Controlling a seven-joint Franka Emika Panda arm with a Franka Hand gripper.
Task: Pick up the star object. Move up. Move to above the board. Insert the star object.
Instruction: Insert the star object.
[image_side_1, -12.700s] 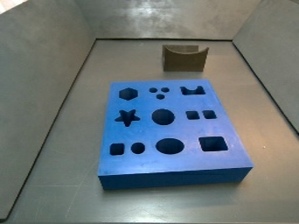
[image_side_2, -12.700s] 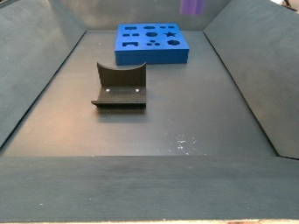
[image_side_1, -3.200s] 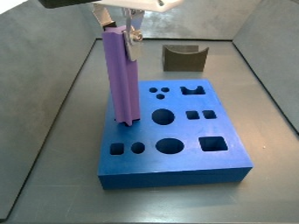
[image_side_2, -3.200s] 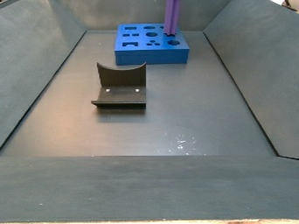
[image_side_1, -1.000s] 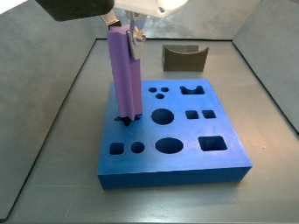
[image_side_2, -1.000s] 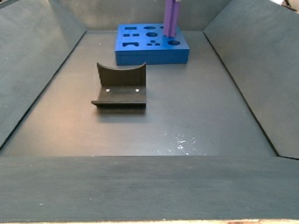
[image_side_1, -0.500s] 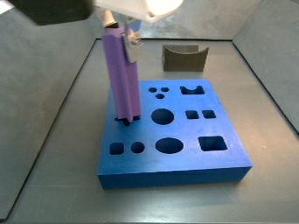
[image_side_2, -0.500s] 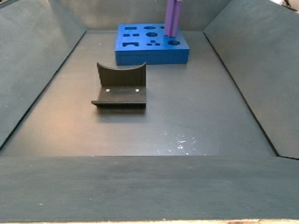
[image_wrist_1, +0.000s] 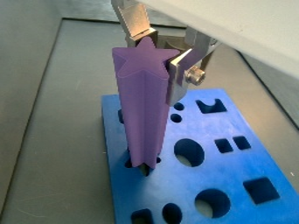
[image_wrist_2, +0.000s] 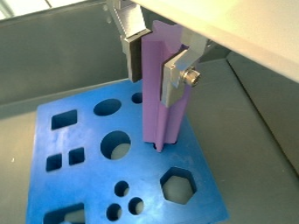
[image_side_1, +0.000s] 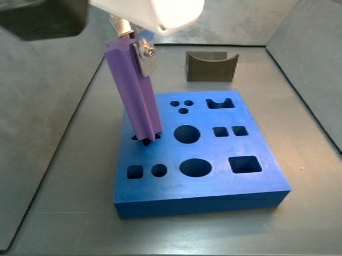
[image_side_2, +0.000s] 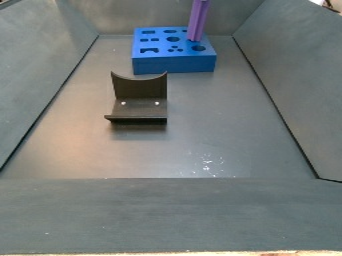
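I've got the gripper (image_wrist_1: 158, 45) up over the board (image_wrist_1: 233, 166), clamped on the top end of the star (image_wrist_1: 142, 105). In both wrist views the silver fingers (image_wrist_2: 176, 72) press flat against opposite sides of the purple prism, so the jaws are narrow, closed down on it.

The star's foot is down at the board's star hole. In a wrist view (image_wrist_2: 163, 87) the lower tip sits right at the opening, next to the hexagon hole (image_wrist_2: 177, 185). I can't tell how deep it has gone in.

From a side view the star (image_side_1: 134, 88) leans: its top tilts away from the board's middle, toward the gripper (image_side_1: 131, 38), while its base meets the board (image_side_1: 201, 190) on the star-hole side. Not plumb, then.

In a side view from down the tray, the board (image_side_2: 151, 62) lies at the far end of the floor, and the star (image_side_2: 198, 20) rises from the middle of its right side and runs off the top edge; the gripper itself is out of that shot.

The fixture (image_side_2: 135, 103) stands mid-floor, well apart from the board. In a side view it shows behind the board (image_side_1: 210, 66), near the back wall.
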